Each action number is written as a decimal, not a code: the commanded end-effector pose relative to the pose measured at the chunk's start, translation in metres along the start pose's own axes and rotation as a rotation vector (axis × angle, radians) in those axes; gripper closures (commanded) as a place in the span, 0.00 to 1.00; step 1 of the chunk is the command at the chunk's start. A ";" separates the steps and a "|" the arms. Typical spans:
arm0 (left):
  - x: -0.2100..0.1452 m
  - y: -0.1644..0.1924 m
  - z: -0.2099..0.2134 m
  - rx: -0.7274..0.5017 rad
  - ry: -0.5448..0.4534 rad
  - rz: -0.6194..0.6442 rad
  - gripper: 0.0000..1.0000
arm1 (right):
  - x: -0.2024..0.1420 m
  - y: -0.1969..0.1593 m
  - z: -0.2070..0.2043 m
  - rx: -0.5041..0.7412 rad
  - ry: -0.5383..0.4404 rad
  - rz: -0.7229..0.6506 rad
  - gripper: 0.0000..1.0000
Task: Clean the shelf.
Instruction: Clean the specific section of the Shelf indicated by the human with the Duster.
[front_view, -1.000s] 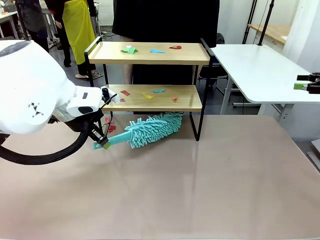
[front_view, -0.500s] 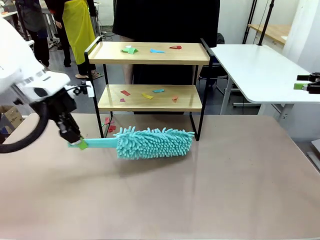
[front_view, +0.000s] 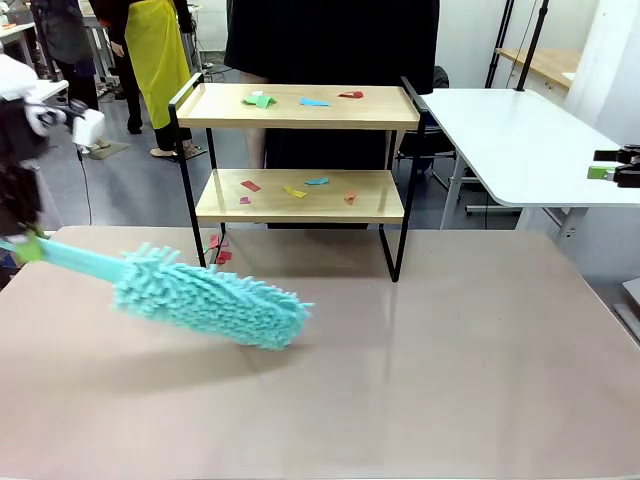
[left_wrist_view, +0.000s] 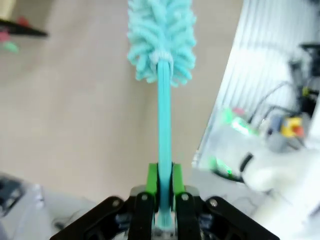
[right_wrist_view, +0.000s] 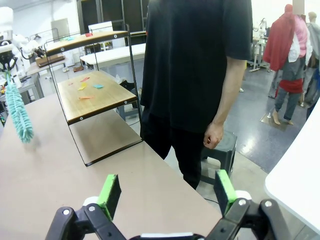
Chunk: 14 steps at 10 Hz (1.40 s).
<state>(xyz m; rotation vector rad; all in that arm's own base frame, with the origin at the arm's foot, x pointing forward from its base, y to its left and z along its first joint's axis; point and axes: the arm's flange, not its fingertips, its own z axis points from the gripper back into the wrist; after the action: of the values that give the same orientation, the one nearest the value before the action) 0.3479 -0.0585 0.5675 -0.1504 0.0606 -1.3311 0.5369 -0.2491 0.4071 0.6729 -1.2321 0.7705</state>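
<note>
Shelf (front_view: 300, 195) stands at the far middle of the tan table (front_view: 450, 350), two light wooden boards on a thin black frame, well apart from both grippers.

At the far left edge of the front view, the left gripper (front_view: 24, 247) is pressed onto the flat handle of a teal duster (front_view: 210, 305). The left wrist view shows the same grip, with the green pads (left_wrist_view: 152, 177) of the left gripper (left_wrist_view: 162, 182) clamping the handle from both sides. The duster (left_wrist_view: 161, 40) slants down to the right, and its fluffy head lies near the left leg of the shelf, on the near side. Whether the head touches the table I cannot tell.

A few red scraps (front_view: 216, 247) lie on the table under the shelf, by its left leg. The lower board carries red, yellow, blue and orange paper scraps (front_view: 294, 192). The upper board carries green, blue and red ones (front_view: 313, 101).

A person (front_view: 330, 40) in black stands just behind the shelf on the far side, one hand (right_wrist_view: 214, 136) hanging curled at the side.

Farther right is a white table (front_view: 520, 140). At the right edge of the front view the right gripper (front_view: 615, 172) hangs clear of the table. In the right wrist view the right gripper (right_wrist_view: 165, 192) has its fingers spread wide with nothing between them.
</note>
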 end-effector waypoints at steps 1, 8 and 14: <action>-0.010 -0.016 0.039 0.075 0.131 -0.063 0.86 | 0.003 0.001 -0.001 0.001 0.000 0.004 0.00; -0.047 -0.042 0.129 0.140 0.399 -0.093 0.86 | 0.003 0.001 -0.001 0.001 0.000 0.004 0.00; -0.045 -0.044 0.117 0.167 0.375 -0.060 0.86 | 0.003 0.001 -0.001 0.001 0.000 0.004 0.00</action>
<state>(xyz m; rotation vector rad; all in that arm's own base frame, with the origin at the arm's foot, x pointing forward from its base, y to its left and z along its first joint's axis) 0.3120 -0.0177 0.6887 0.2419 0.2725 -1.4103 0.5369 -0.2491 0.4071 0.6729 -1.2322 0.7705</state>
